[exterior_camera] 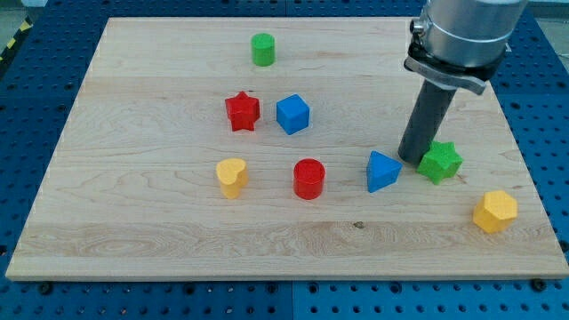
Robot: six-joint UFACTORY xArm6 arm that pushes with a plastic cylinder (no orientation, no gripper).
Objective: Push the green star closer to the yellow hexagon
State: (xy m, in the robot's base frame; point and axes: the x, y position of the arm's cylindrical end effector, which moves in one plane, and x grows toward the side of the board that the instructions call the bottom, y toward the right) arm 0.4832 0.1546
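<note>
The green star [441, 162] lies on the wooden board at the view's right. The yellow hexagon [495, 212] sits below and to the right of it, near the board's right edge, a short gap away. My tip [412, 157] is on the board just left of the green star, touching or nearly touching its left side. The blue triangle [382, 171] is just left of my tip. The dark rod rises to the arm at the view's top right.
A red cylinder [309, 179] and a yellow heart [232, 177] lie left of the triangle. A red star [242, 111] and a blue cube [292, 114] sit above them. A green cylinder [262, 49] stands near the top edge.
</note>
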